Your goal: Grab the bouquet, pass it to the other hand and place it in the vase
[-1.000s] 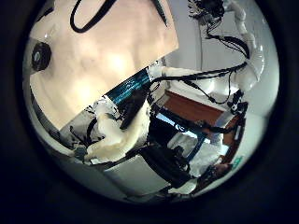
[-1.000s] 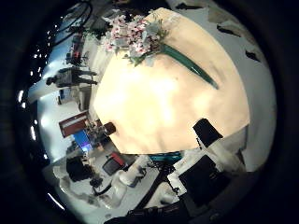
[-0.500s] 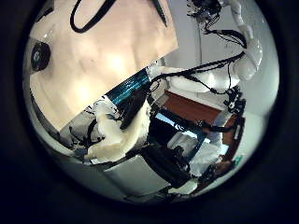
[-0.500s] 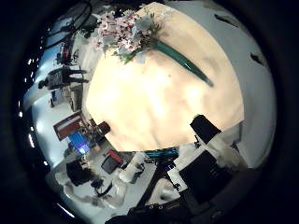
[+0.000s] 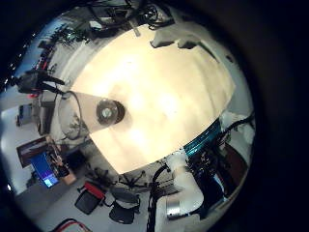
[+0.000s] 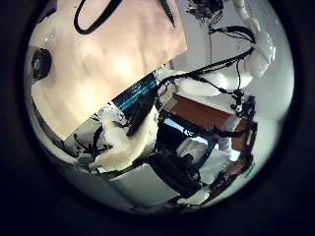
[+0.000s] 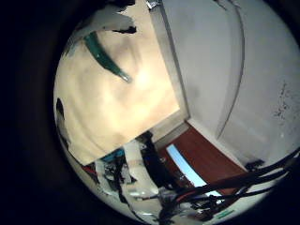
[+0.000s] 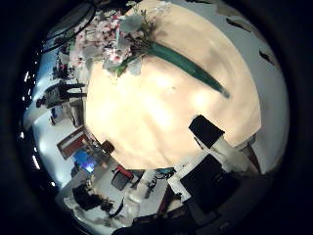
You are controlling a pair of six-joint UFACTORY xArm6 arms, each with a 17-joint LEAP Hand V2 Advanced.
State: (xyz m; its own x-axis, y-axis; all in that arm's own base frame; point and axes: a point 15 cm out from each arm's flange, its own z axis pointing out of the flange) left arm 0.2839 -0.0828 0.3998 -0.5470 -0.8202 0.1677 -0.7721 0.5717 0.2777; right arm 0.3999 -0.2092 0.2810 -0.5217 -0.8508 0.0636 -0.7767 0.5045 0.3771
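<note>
The right hand point(image 8: 210, 162) hangs above the table point(image 8: 166, 108) with nothing in it; what shows of its black and white fingers point(image 8: 205, 132) at the edge of its thumb-side view looks relaxed rather than curled. Out past the fingers, well apart from them, the bouquet point(image 8: 132, 39) lies flat on the table, its pale pink and white blooms bunched at one end and the green stem trailing toward the middle. The left hand point(image 6: 123, 143) also carries nothing, its fingers loose and hanging over the table. The vase point(image 5: 97, 111) stands on the table near its edge, seen from above, empty as far as I can tell. So nothing is done yet: pickup, handover and placing all remain.
</note>
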